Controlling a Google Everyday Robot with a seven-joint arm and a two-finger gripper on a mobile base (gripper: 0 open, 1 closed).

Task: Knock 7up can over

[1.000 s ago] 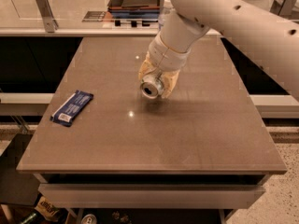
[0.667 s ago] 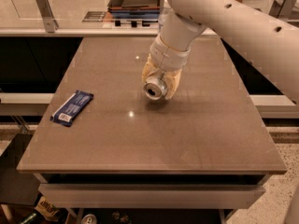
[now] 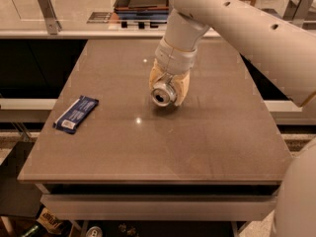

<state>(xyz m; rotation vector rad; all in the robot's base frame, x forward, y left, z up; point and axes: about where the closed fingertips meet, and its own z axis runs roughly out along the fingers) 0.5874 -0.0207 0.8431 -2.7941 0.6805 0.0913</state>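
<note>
The 7up can (image 3: 164,94) is near the middle of the brown table (image 3: 197,147). It is tipped so its silver top faces the camera, and its body is mostly hidden. My gripper (image 3: 169,85) comes down from the cream arm above. Its two tan fingers (image 3: 155,78) are at the can's left and right sides. The gripper is opening around the can, just above the tabletop. I cannot tell whether the can touches the table.
A flat dark blue snack packet (image 3: 76,113) lies near the table's left edge. A counter with a tray (image 3: 143,1) runs behind the table. The arm's large cream links fill the upper right and right edge.
The gripper and the can shifted slightly to the right. The can's silver top stays turned toward the camera. The blue packet has not moved.
</note>
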